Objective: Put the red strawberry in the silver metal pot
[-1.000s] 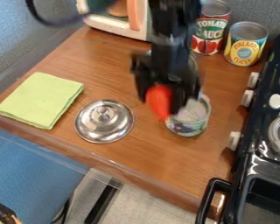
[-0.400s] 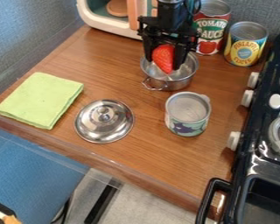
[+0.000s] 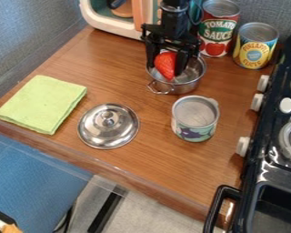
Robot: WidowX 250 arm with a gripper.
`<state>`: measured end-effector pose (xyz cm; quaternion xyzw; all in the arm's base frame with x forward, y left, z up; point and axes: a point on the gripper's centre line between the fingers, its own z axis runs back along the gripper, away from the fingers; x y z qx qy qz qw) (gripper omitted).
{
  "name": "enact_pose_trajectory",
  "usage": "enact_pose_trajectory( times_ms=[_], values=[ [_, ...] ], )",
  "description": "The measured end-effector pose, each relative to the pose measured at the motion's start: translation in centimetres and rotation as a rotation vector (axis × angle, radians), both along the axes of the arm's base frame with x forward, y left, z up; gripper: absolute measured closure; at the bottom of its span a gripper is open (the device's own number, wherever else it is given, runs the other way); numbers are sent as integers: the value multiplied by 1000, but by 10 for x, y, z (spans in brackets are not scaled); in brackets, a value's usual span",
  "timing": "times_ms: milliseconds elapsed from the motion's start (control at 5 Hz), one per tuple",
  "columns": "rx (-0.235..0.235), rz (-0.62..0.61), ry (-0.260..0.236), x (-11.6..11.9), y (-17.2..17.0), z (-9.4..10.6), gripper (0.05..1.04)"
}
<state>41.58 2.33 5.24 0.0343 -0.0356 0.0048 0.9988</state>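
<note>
At the left of the wooden surface point(image 3: 157, 157), a folded light-green cloth point(image 3: 42, 103) is laid flat near the edge. To its right, close beside it, a round metal lid point(image 3: 99, 134) is set down with its knob upward. Farther back, part of a white toy oven point(image 3: 114, 27) with a pale orange door is seen near the wall.

Just right of the oven's front, the black claw point(image 3: 167, 69) is hung pointing down over the back part of the surface. Its fingers are parted by about the width of a red strawberry point(image 3: 165, 63), which is gripped between them with its narrow end tilted downward. The strawberry is placed at the mouth of a small metal pot point(image 3: 185, 86); whether the bottom is touched cannot be told. A looped handle is turned toward the front left.

In front of the pot and a little to the right, an open patterned can point(image 3: 193, 133) is stood upright. Behind and to the right of the pot, a red can point(image 3: 216, 38) is stood upright, with a yellow-and-blue can point(image 3: 255, 48) just beside it. The right side is taken up by a black stove point(image 3: 270, 113) with white knobs point(image 3: 243, 146).
</note>
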Motion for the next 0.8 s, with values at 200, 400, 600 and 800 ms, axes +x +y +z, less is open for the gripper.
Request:
enact_pose_trajectory(
  times_ms=[200, 400, 600, 800],
  values=[
    [-1, -5, 17, -1, 0, 1, 73],
    [-14, -17, 35, -6, -2, 7, 75],
    [-13, -8, 5, -14, -2, 36, 83],
    [-10, -6, 26, -28, 3, 39, 82]
  ],
)
